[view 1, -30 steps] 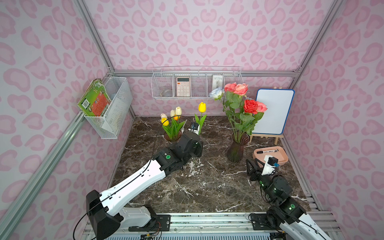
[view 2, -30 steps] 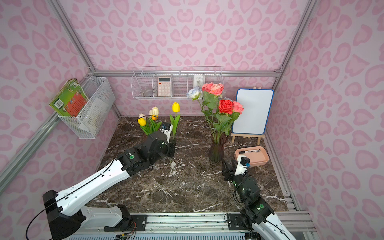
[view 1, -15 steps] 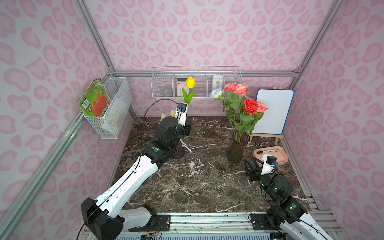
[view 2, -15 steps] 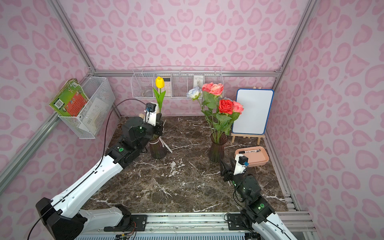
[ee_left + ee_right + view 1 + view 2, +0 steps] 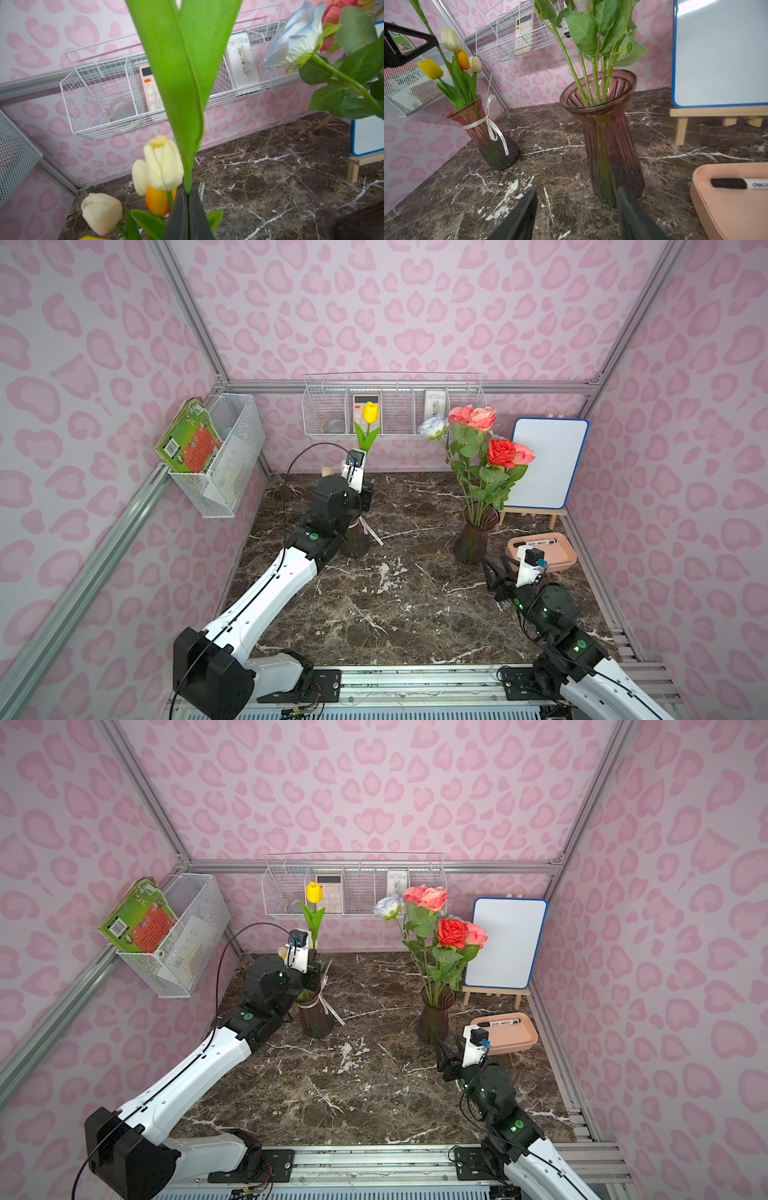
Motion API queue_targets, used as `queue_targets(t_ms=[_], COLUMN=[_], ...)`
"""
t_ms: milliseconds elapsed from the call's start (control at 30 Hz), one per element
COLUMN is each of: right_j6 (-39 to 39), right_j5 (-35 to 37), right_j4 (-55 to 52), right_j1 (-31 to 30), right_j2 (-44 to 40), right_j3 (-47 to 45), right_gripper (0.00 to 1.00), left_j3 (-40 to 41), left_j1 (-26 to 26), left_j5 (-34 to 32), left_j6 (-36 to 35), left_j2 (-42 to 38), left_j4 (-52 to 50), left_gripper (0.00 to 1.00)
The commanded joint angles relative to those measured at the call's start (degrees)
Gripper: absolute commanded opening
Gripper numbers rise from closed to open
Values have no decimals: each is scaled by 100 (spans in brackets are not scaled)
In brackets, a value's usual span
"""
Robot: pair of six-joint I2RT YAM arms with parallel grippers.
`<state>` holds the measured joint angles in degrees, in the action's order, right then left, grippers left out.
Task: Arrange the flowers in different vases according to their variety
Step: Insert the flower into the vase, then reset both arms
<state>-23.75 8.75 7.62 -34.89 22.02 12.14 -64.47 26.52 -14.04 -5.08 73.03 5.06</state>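
Yellow tulip [image 5: 370, 412] lifted, seemingly over ribboned vase [image 5: 356, 540].

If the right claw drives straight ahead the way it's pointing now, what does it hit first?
Most likely the lower body of the rose vase, standing close ahead of the open right claw, slightly to one side of its centre line. Depth is unclear, so it may only graze it.

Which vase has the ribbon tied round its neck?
The tulip vase: a white ribbon is tied in a bow at its neck. The rose vase has a bare neck.
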Motion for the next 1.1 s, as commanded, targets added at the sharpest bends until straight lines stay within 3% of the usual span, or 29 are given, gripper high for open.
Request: queue_targets(t_ms=[0, 233, 367, 500, 833, 933, 967, 1067], right_j6=[-24, -77, -95, -109, -279, -225, -189, -2], right_j5=[-160, -430, -702, -1119, -1757, -1889, -1916, -1961], right_j4=[263, 382, 507, 580, 886, 845, 805, 620], right_j1=[-7, -4, -4, -5, -59, -66, -63, -70], right_j2=[127, 487, 817, 1218, 1899, 1980, 1999, 1985], right_j3=[95, 199, 325, 553, 958, 1075, 1126, 1256], right_gripper=[63, 63, 65, 68, 74, 77, 80, 99], left_j3=[170, 624, 602, 403, 952, 1142, 1205, 1397], left_j1=[-57, -227, -233, -227, -11, 117, 165, 243], left_j5=[-72, -408, -225, -6, 1294, 1530, 1554, 1508], left_j6=[268, 547, 999, 1876, 2791, 2928, 2970, 3171], left_j2=[-58, -297, -539, -902, -1976, -2372, -2524, -2971], left_j4=[325, 311, -253, -1503, -2241, -2355, -2427, -2683], left_gripper=[0, 0, 37, 58, 73, 86, 99, 99])
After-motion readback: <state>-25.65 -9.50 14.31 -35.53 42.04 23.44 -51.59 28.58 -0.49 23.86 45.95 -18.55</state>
